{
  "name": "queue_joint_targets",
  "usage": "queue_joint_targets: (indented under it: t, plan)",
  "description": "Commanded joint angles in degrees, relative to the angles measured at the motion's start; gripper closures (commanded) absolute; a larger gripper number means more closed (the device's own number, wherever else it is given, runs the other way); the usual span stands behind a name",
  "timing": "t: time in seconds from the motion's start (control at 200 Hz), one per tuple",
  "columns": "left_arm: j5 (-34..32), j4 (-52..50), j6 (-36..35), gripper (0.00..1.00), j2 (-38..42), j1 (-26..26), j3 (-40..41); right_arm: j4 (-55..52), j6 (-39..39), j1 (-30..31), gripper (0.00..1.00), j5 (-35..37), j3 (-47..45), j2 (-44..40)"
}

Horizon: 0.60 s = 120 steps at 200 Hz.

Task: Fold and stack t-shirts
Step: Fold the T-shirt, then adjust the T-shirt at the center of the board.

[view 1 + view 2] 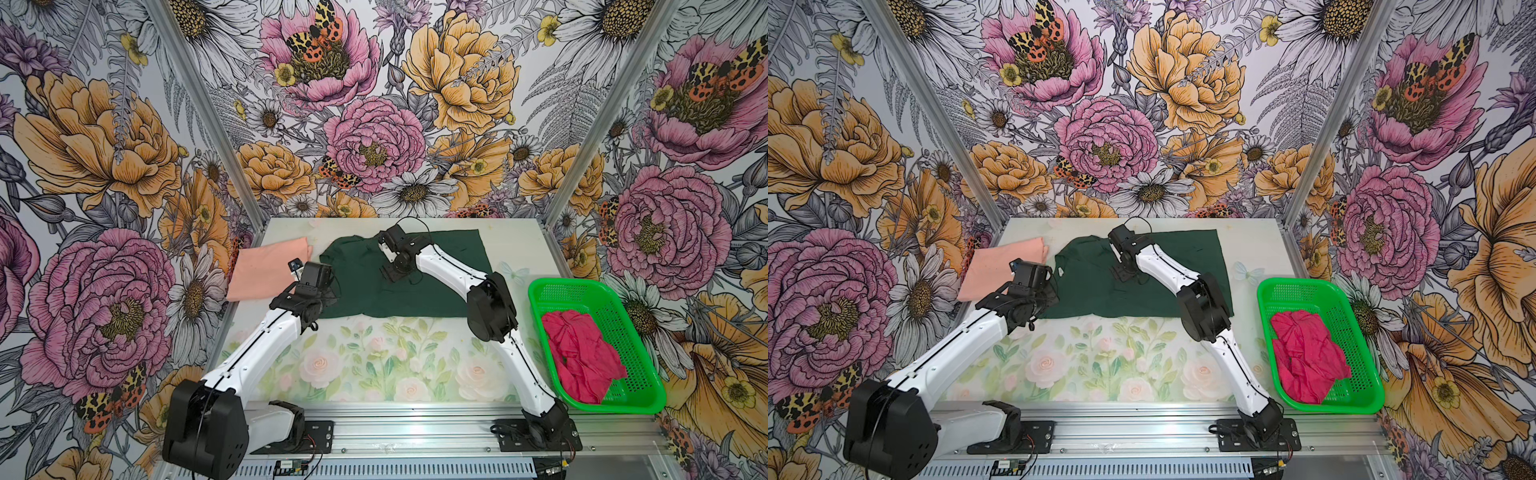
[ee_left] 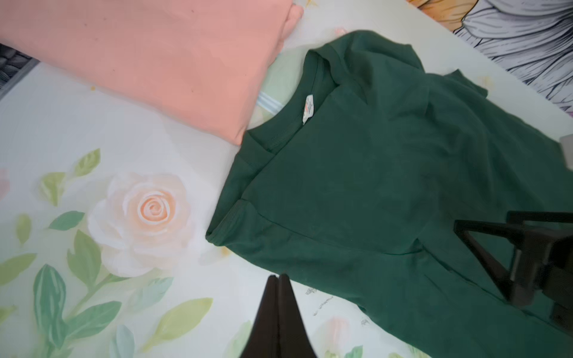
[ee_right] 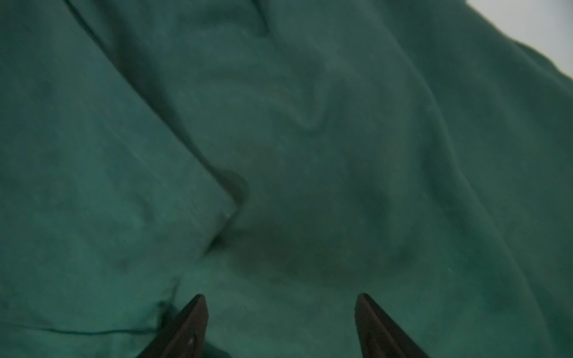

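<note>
— Green cotton lies under the right jaws, which stand apart and grasp nothing. Whether their tips touch the cloth I cannot tell. What worries you?
— If they close there, over the middle of the dark green t-shirt (image 1: 357,291), they could pinch only the top layer or bunch it. The right wrist view shows ridges and an overlapped edge there, and a fold would press those in.
— And the left jaws?
— Clenched and empty, over the bare surface (image 2: 62,124) just beside the shirt's near-left sleeve hem. If they swept low they could snag it and drag the collar into the folded peach t-shirt (image 2: 155,62), whose corner lies just beside it.
— Further out?
— The crimson t-shirt (image 1: 582,353) sits crumpled in the green basket (image 1: 573,282), near right, well apart.
— What can't you see?
— In both top views the right arm covers a band of the green shirt. The right wrist view is dim and blurred. The crimson shirt's sleeves and collar are lost in its crumples.
</note>
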<state>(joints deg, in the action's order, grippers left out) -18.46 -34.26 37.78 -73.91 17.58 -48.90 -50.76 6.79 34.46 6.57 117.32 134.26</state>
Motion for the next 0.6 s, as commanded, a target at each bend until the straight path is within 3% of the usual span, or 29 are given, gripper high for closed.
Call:
queue_joint_targets:
  t: [0.0,0.08,0.185,0.345,0.5,0.595]
  plan:
    - [1.03,-0.09,0.56,1.0,-4.33,0.71,1.15,-0.13,5.47,-3.7,0.27,8.54,-11.49,-13.8]
    - [-2.2,0.37,0.57,0.99,-8.22,1.78,1.06,-0.33,7.2,-6.49,0.31,11.55,-21.09,-20.81]
    - [-6.84,1.98,1.46,1.0,-12.85,1.93,0.64,-4.34,9.04,-10.76,0.39,10.34,-27.79,-25.52]
    - [-11.82,3.57,1.3,1.0,-16.91,1.15,-0.93,-7.25,9.82,-14.81,0.63,8.31,-33.35,-26.54]
    - [-12.3,3.89,0.33,1.0,-20.29,-1.02,-2.54,-8.71,10.39,-17.49,0.7,7.72,-36.1,-26.43]
    - [-12.38,4.03,-0.12,1.0,-22.55,-1.87,-3.55,-9.36,10.28,-19.02,0.81,7.25,-36.78,-25.55]
